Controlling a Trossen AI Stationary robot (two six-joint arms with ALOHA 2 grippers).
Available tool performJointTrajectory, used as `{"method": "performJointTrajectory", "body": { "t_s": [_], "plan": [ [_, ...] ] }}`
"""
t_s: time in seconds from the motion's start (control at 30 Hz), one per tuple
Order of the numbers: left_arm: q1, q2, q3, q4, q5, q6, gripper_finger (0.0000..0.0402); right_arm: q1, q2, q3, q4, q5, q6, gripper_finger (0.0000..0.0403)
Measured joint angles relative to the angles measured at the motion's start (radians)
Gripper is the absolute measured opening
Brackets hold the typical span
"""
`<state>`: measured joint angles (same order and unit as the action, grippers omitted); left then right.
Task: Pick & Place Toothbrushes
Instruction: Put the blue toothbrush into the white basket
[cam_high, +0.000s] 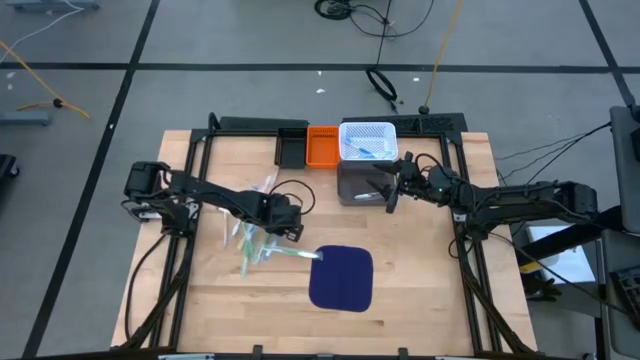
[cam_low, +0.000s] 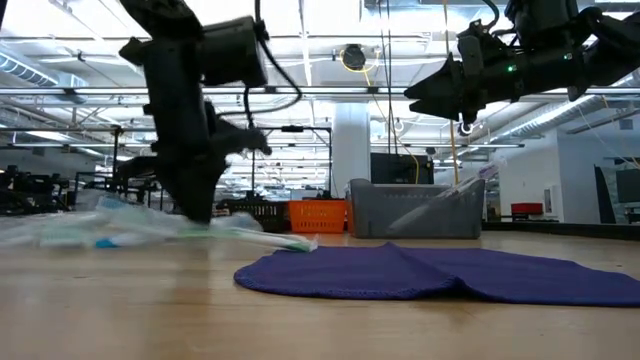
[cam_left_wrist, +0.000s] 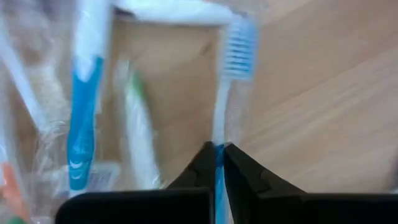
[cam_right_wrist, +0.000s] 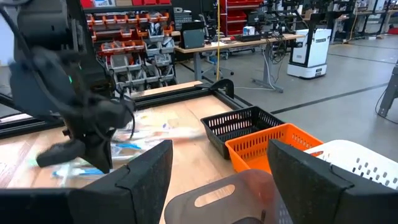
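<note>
My left jaws (cam_left_wrist: 219, 152) low over wooden surface (cam_high: 420, 290), pinched narrow on handle of blue-bristled toothbrush (cam_left_wrist: 231, 68), at edge of loose toothbrush pile (cam_high: 250, 235). Pile lies on surface just left of dark blue mat (cam_high: 341, 278), one brush reaching toward mat. My right jaws (cam_high: 393, 186) spread wide, holding nothing, hovering over grey bin (cam_high: 360, 184). Behind it in row: black bin (cam_high: 291, 147), orange bin (cam_high: 322, 146), white basket (cam_high: 367, 139) with something blue inside.
</note>
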<state>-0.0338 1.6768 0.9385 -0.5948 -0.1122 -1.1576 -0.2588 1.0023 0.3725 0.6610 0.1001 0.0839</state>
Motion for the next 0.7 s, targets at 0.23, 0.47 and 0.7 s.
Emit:
{"method": "performJointTrajectory", "body": {
  "t_s": [0.23,0.47,0.7],
  "plan": [
    [-0.005,-0.07,0.0,0.018,-0.048,0.04,0.0002,0.0,0.0,0.0,-0.011,0.001,0.001,0.0251],
    [-0.025,-0.166,0.0,0.056,-0.132,0.112,0.0001,0.0,0.0,0.0,-0.022,0.0,0.001,0.0251],
    [-0.049,-0.273,0.003,0.234,-0.23,0.317,0.0,0.0,0.0,0.0,-0.014,0.0,0.002,0.0251]
  ]
}}
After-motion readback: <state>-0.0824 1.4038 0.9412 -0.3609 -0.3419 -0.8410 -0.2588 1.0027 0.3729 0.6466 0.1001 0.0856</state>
